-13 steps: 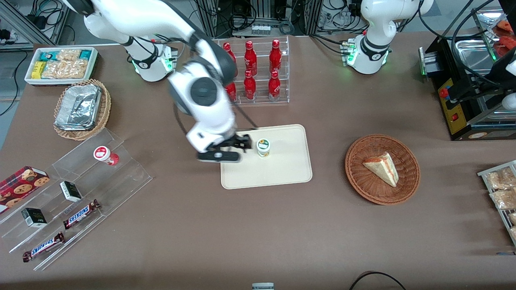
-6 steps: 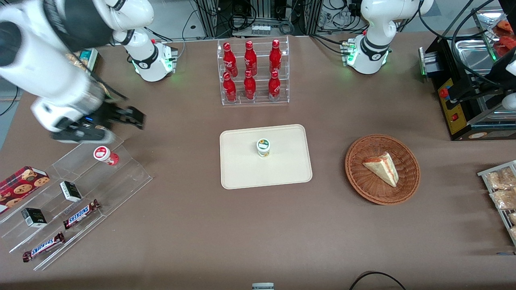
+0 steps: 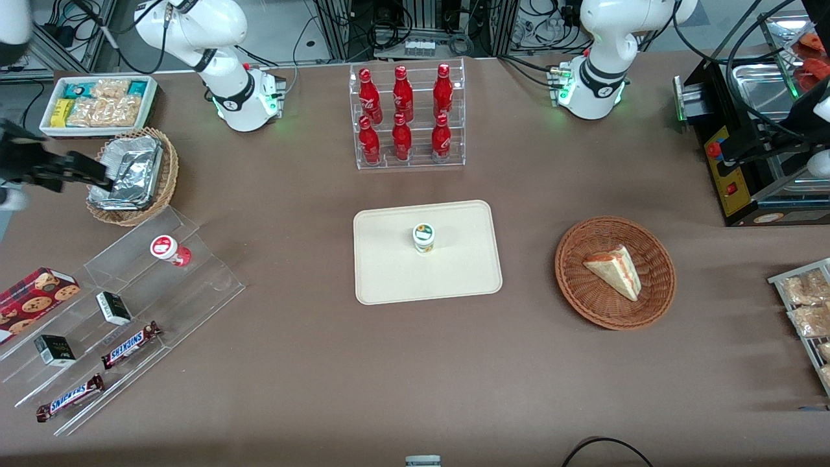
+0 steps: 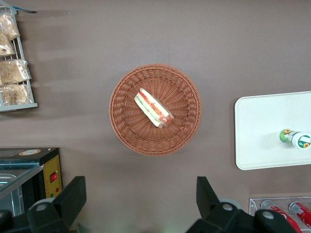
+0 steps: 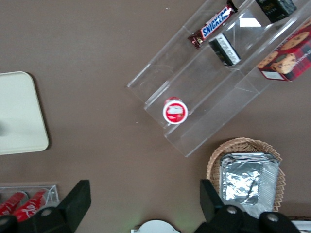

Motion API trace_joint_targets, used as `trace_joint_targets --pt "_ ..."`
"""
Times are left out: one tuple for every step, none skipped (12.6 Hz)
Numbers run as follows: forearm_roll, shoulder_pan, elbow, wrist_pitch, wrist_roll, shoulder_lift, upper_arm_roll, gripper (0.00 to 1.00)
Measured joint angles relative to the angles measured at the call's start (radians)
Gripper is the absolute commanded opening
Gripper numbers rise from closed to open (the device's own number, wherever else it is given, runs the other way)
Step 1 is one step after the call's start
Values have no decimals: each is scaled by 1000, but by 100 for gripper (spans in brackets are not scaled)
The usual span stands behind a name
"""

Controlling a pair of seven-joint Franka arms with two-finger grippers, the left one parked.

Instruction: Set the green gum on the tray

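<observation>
From my wrist camera I look straight down on the brown table (image 5: 97, 58). My gripper (image 5: 143, 199) hangs high above it with its two fingers (image 5: 77, 196) spread wide apart and nothing between them. I take the clear acrylic stepped shelf (image 5: 204, 92) as my landmark. On its middle step stands a red-lidded canister (image 5: 175, 110). The lowest step carries a Snickers bar (image 5: 214, 22), and the middle one also a small dark box (image 5: 224, 49) and a second dark box (image 5: 276, 7). A cookie box (image 5: 286, 57) sits just beside the shelf. Near the shelf's high back corner sits a wicker basket (image 5: 214, 162) holding foil trays (image 5: 250, 177). Well apart from the shelf lies a corner of the tray (image 5: 19, 116), and red bottles (image 5: 22, 204) show in a clear rack.
</observation>
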Motion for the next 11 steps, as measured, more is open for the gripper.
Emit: trace_joint_targets --pt "0 0 0 -10 -10 -3 -15 100" --pt "0 1 0 -14 -10 -5 -20 100" --pt "0 3 1 -15 -10 -6 -20 100" --pt "0 7 6 -19 -9 -7 -20 100" --pt "0 11 11 -27 -9 -8 -20 100" --pt "0 14 20 -32 -9 -9 -19 100" --pt "0 15 27 -37 -9 -10 -16 100" --pt "0 15 32 -40 -8 -10 -9 100" --pt "1 22 32 -41 -4 -10 -2 100" --pt "1 51 33 -41 15 -9 -1 100" --pt "1 84 36 -41 48 -8 -2 100"
